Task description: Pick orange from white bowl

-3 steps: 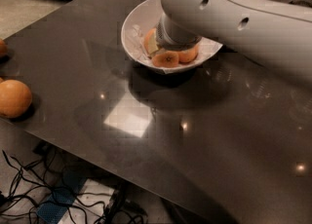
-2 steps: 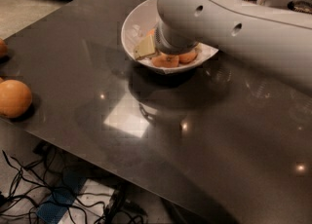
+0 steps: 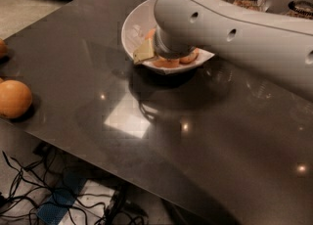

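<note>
Oranges (image 3: 14,98) loose on the dark glossy counter (image 3: 98,67), well left of the wide white bowl (image 3: 133,28), are decoys; the round target orange (image 3: 167,63) sits inside that bowl beneath the pincer (image 3: 168,53), grip impossible to tell, so centre and lift vertically.

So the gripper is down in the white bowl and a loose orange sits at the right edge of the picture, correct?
Not quite. The camera view shows the loose orange at the left edge, not the right. The gripper is down in the white bowl, as said.
</note>
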`<state>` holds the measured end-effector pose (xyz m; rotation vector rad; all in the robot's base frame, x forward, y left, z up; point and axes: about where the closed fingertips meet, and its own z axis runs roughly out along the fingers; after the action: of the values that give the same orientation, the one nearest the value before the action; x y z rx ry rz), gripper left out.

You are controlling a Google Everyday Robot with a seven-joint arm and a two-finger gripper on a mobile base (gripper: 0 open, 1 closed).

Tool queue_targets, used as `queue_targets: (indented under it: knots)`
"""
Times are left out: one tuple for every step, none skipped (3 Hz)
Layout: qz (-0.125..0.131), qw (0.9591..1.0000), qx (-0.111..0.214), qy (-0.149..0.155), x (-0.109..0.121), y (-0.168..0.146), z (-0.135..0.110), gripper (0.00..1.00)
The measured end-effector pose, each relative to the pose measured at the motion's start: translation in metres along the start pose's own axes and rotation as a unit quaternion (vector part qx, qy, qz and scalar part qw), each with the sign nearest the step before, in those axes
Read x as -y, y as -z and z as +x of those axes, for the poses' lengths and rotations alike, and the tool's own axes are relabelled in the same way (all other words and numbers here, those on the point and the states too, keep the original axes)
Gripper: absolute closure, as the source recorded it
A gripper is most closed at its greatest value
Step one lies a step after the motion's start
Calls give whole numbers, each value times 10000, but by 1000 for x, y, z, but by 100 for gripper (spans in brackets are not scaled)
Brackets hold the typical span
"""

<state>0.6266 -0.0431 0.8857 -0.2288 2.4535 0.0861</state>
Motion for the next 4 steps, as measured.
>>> queue_targets:
  knots:
    - [-13,10000,21,-13,-1,1,-2,23]
    - [-166,9997,172,-85,-2,18,-18,18]
    - [-279,9990,317,-145,0,33,-30,14]
    - [-282,9990,320,-145,0,33,-31,0]
